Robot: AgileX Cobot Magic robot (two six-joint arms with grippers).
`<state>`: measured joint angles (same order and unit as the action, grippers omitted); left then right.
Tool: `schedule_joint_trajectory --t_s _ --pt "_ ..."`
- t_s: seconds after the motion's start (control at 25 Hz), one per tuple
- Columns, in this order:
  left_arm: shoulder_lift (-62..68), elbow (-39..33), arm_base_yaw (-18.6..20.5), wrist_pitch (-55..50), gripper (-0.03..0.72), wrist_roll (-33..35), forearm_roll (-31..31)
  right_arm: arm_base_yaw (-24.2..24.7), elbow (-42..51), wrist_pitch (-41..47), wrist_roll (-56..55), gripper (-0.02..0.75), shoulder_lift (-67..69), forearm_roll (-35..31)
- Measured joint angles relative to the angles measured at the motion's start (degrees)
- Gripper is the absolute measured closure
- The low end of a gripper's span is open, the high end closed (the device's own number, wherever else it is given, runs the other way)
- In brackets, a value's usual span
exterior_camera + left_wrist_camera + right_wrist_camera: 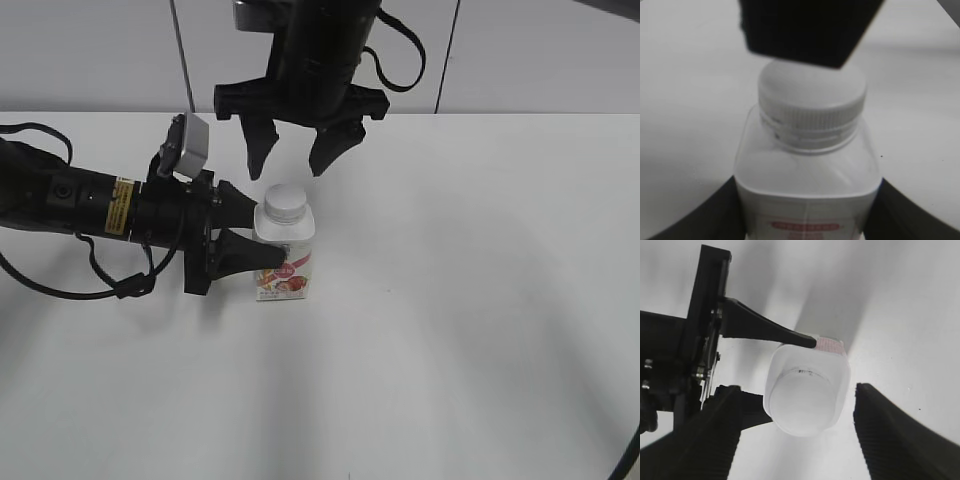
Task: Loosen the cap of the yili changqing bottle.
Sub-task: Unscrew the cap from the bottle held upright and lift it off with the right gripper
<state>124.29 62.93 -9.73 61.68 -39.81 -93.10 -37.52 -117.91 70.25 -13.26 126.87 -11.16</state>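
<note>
Bottle: yili changqing bottle [286, 262] upright on white table [450, 330], cap [284, 203] on.
Left gripper [252, 232]: clamps bottle body.
Right gripper [292, 152]: spread above cap.

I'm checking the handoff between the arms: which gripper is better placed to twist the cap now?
The right gripper. It hangs open directly above the cap, fingers either side. The left gripper is already clamped on the yili changqing bottle, bracing it upright on the table.

Both arms are matte black. The black two-fingered left hand [262, 234] has tapered, pointed fingers, a yellow label band on its cylindrical forearm, a small grey camera box above, and looping black cables. The black right hand [295, 150] has ribbed inner finger pads [900, 440].
</note>
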Motion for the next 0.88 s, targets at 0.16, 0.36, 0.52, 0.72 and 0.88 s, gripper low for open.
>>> schedule_joint_trajectory --t_s 0.16,0.36,0.52,0.72,0.88 --pt "0.00 0.00 0.00 0.00 0.291 0.00 0.00 0.00 0.00 -0.02 0.00 0.191 0.87 0.12" --pt "0.00 0.00 0.00 -0.02 0.291 0.00 0.00 0.00 0.00 -0.02 0.00 0.192 1.54 0.18" --pt "0.00 0.00 0.00 -0.07 0.291 0.00 0.00 0.00 0.08 -0.02 -0.06 0.192 1.54 0.25" --pt "0.00 0.00 0.00 -0.43 0.291 0.00 0.00 0.00 3.07 -0.13 -0.06 0.192 1.54 0.48" --pt "0.00 0.00 0.00 -0.43 0.291 0.00 0.00 0.00 3.18 -0.13 -0.06 0.192 1.54 0.05"
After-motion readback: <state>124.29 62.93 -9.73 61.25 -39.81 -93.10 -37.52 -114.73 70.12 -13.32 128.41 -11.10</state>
